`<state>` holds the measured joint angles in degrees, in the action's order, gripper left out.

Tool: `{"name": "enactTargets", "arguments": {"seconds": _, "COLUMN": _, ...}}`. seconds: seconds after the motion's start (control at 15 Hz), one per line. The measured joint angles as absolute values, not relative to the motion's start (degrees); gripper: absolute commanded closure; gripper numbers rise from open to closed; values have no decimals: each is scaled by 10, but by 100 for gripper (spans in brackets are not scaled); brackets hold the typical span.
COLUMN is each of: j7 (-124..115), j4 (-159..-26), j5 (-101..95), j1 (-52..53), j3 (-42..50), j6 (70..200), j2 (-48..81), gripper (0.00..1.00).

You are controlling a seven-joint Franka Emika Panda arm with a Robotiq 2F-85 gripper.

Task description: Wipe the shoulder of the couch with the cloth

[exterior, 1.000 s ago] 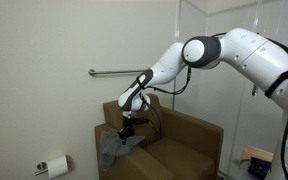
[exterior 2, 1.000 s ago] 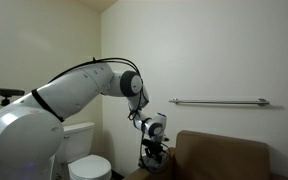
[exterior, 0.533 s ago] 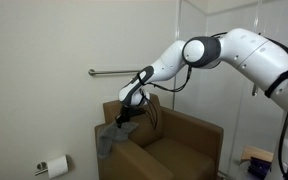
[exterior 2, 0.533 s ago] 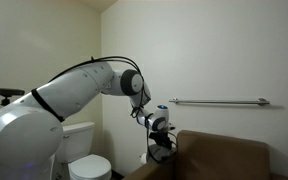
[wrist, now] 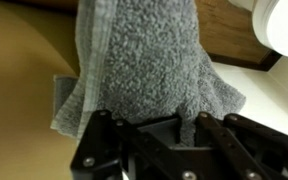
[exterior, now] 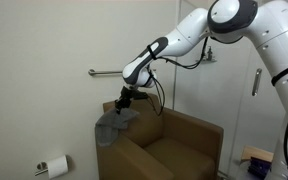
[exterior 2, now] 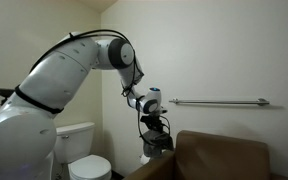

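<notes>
Moved: gripper (exterior: 125,102) and grey cloth (exterior: 114,125) have risen, from armrest level to the top back corner of the couch (exterior: 179,140).
Gripper: pressed together, pinching the cloth's upper edge.
Cloth: hangs bunched beside the couch's backrest corner, above the armrest.

The brown couch (exterior: 174,140) stands close to the wall. The floor under it is out of sight. A grey cloth (exterior: 114,124) hangs from the gripper by the top corner of the couch, where the back (exterior: 189,128) meets one arm (exterior: 119,160). Part of the cloth hangs down over that arm. In the wrist view the cloth is soft and fuzzy and covers the couch edge.
</notes>
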<state>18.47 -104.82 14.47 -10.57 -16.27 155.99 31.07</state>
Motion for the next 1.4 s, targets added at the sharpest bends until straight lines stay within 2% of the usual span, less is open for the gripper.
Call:
{"name": "enactTargets", "arguments": {"seconds": 0.47, "j7": 186, "j4": -1270, "j5": 201, "j1": -94, "j3": -161, "j6": 1455, "j2": 119, "gripper": 95}}
{"name": "enactTargets", "arguments": {"seconds": 0.8, "j7": 189, "j4": -1439, "j5": 275, "j1": -41, "j3": -133, "j6": 1430, "j2": 14, "gripper": 96}}
{"name": "enactTargets", "arguments": {"seconds": 1.07, "j7": 204, "j4": -1503, "j5": 312, "j1": 0, "j3": -102, "j6": 1450, "j2": 25, "gripper": 96}}
{"name": "enactTargets", "arguments": {"seconds": 1.4, "j7": 263, "j4": -1488, "j5": 368, "j1": 7, "j3": -98, "j6": 1511, "j2": 135, "gripper": 96}}
